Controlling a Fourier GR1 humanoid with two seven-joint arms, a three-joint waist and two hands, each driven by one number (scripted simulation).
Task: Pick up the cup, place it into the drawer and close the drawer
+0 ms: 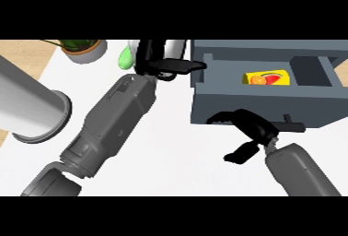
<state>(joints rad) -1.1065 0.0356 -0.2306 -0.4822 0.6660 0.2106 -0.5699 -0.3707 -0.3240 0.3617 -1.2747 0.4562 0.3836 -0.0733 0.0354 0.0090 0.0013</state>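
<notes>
The cup [168, 47], white and grey, stands at the back of the counter just left of the drawer. My left hand [158, 67] reaches it from below with fingers curled round its base and side, hiding its lower part. The grey-blue drawer [224, 99] is pulled open at the right, and a yellow carton with fruit on it [266, 79] lies inside. My right hand [250, 126] hovers at the drawer's front panel, fingers spread and holding nothing, next to the small dark handle [291, 125].
A large grey cylinder [31, 108] lies at the left edge. A potted plant [85, 48] stands at the back left, and a green object [125, 57] sits right beside the cup. White counter [176, 152] shows between my forearms.
</notes>
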